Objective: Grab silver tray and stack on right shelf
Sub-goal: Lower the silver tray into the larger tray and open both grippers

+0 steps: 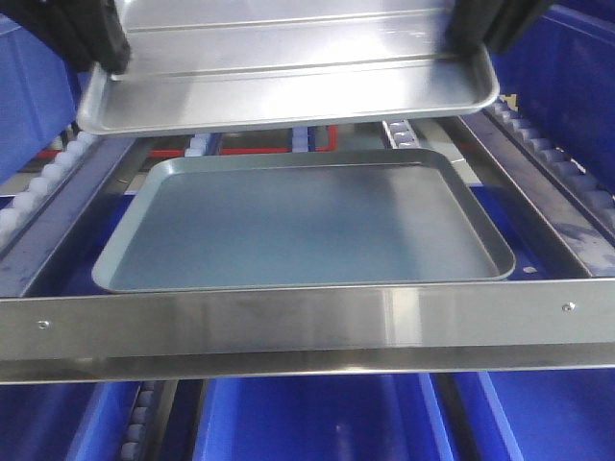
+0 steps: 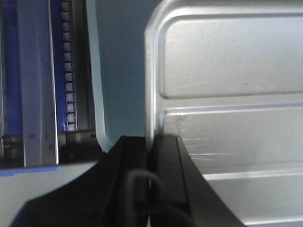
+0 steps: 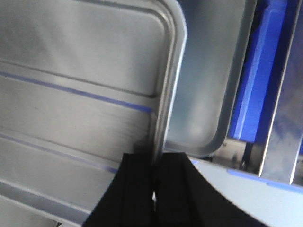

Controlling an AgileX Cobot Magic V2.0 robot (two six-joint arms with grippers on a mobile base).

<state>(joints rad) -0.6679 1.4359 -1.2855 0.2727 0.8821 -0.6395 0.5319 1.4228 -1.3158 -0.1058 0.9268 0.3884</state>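
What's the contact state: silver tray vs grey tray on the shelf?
Apart. Front view: silver tray hangs above the grey tray, shelf rollers visible through the gap between them.

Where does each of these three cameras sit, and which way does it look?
Front view: mounted on the robot, faces forward across the right shelf at the grey tray; the left gripper and right gripper show at top, holding the silver tray.
Left wrist view: rides the left arm, looks along its gripper, shut on the silver tray's rim.
Right wrist view: likewise on the right arm, gripper shut on the opposite rim.
Shared: both wrist views show the silver tray above the grey tray.
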